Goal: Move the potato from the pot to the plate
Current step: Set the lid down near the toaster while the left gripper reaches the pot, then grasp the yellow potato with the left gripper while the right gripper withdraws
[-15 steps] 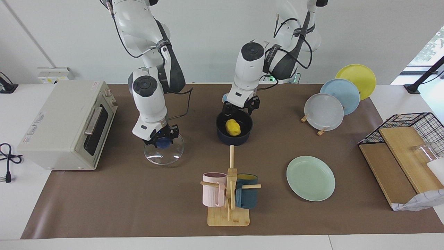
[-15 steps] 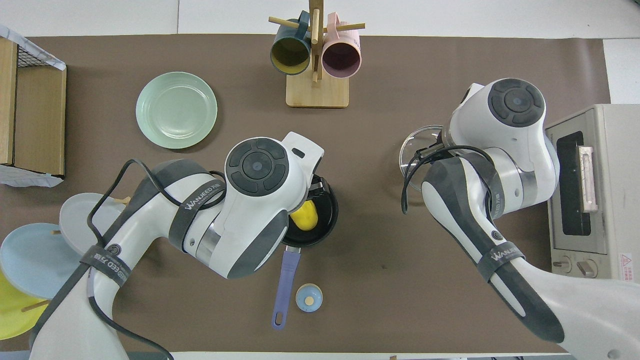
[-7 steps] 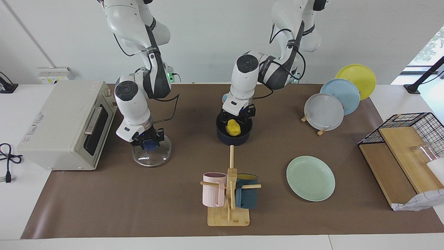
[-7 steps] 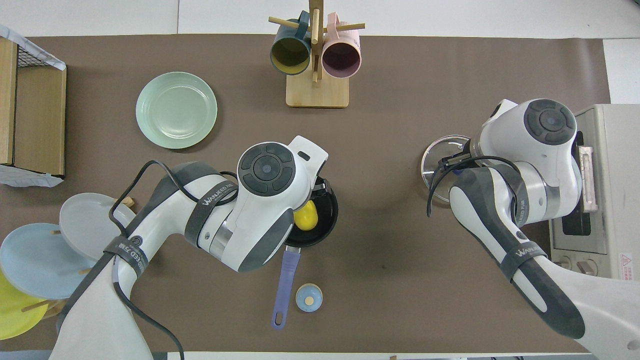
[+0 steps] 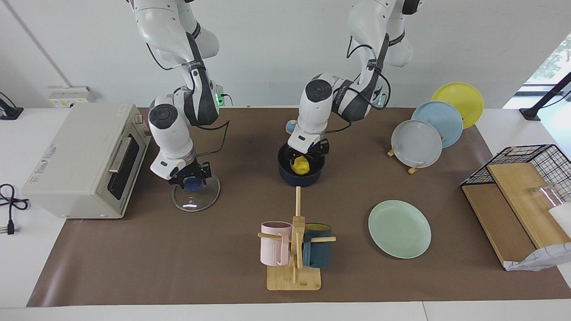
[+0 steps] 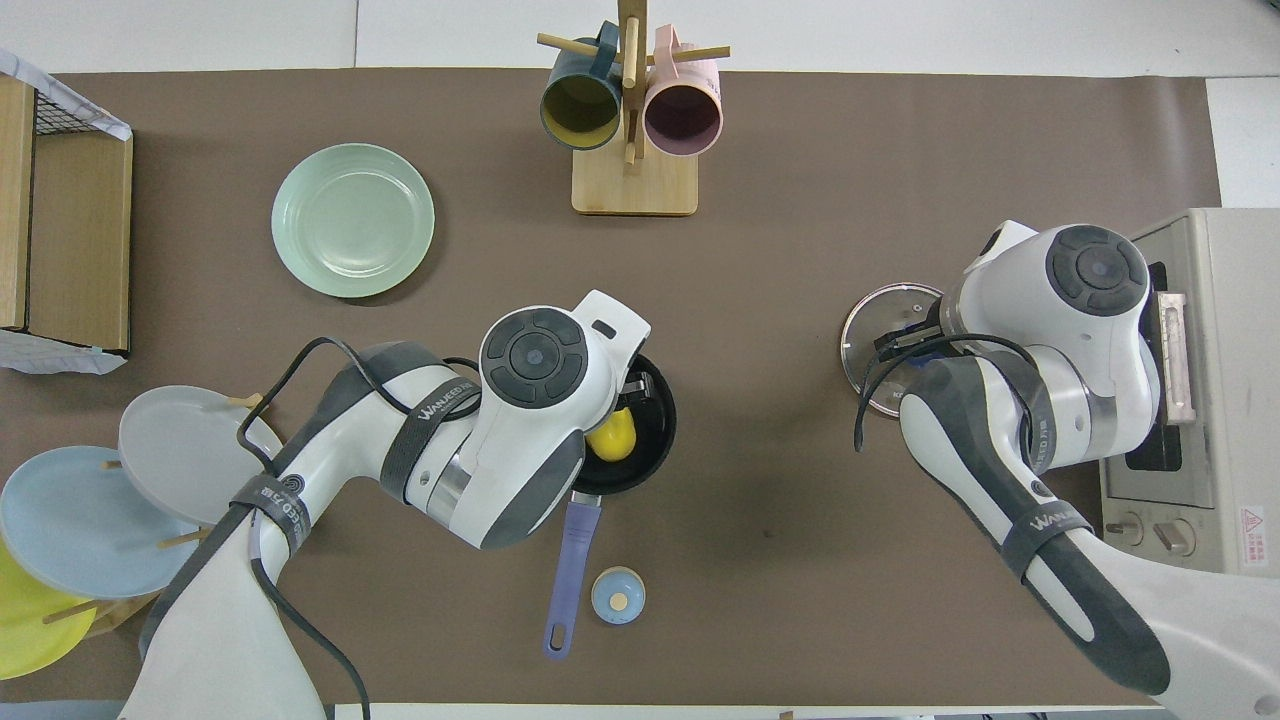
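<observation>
The yellow potato lies in the dark navy pot, whose blue handle points toward the robots. My left gripper is down in the pot, open, with a finger on each side of the potato. In the overhead view the left hand covers part of the pot and the potato shows beside it. The mint-green plate lies bare, farther from the robots, toward the left arm's end. My right gripper is opening on the blue knob of a glass lid, low by the toaster oven.
A toaster oven stands at the right arm's end. A wooden mug rack with a pink and a teal mug stands farther out than the pot. A small blue round knob lies by the pot handle. Grey, blue and yellow plates and a wire basket are at the left arm's end.
My left gripper has come down into the pot around the potato. My right gripper has carried the glass lid toward the toaster oven and lowered it.
</observation>
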